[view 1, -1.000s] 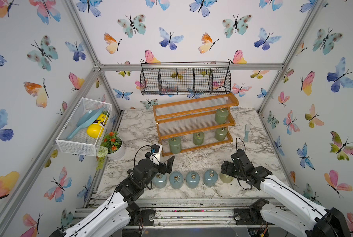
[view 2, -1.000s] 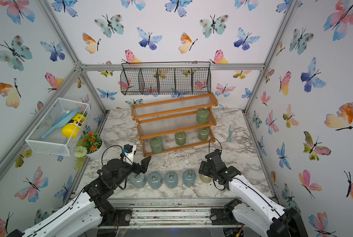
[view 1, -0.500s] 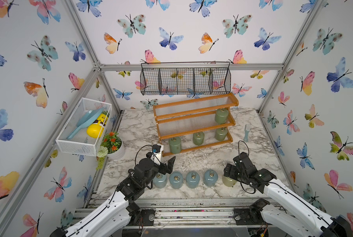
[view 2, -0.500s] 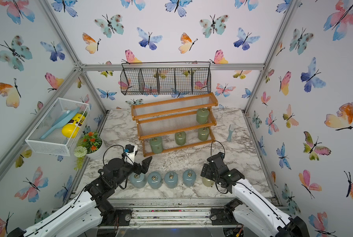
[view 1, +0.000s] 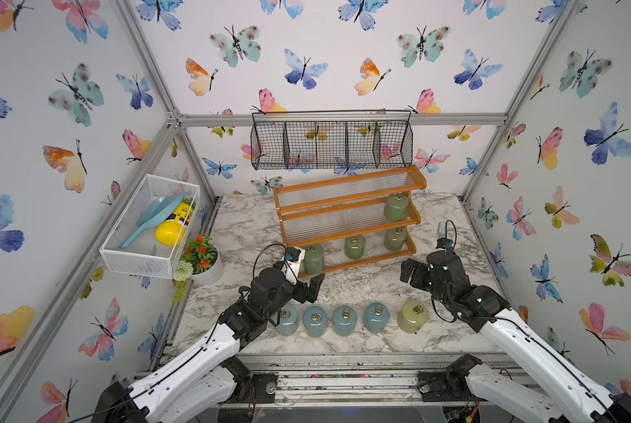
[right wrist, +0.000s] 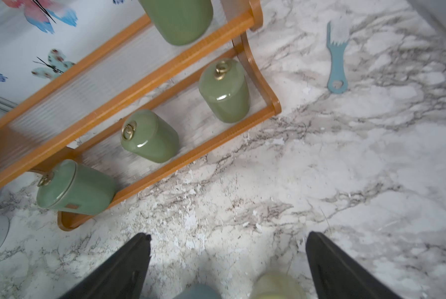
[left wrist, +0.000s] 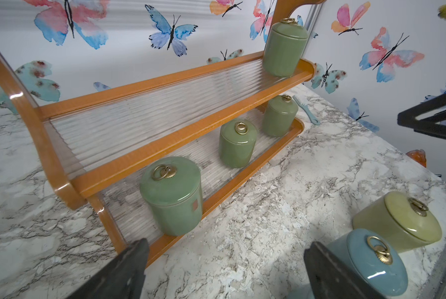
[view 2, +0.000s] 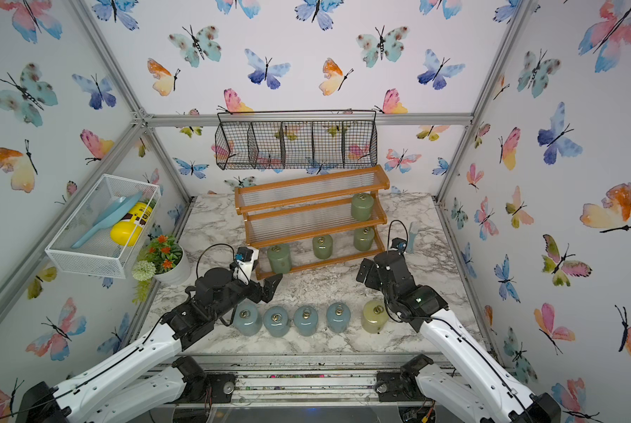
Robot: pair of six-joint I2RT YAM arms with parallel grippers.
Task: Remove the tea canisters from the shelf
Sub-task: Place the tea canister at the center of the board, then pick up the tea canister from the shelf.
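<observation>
Marble tabletop (view 1: 361, 285): comb (right wrist: 335, 67) right of shelf (view 1: 336, 221), flowerpot (view 1: 208, 270) left.

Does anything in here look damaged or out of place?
Nothing is tipped or spilled. The marble-look tabletop is flaked and scuffed in front of the shelf, and a small blue comb lies loose beside the shelf's end.

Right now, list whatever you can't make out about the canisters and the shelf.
- Leftmost blue-grey canister: in both top views, partly behind the left arm.
- Pale yellow canister: right wrist view, blurred and cut off by the frame edge.
- Middle-tier green canister: right wrist view, lid cut off by the frame edge.
- Yellow bottle: top views, label too small to read.
</observation>
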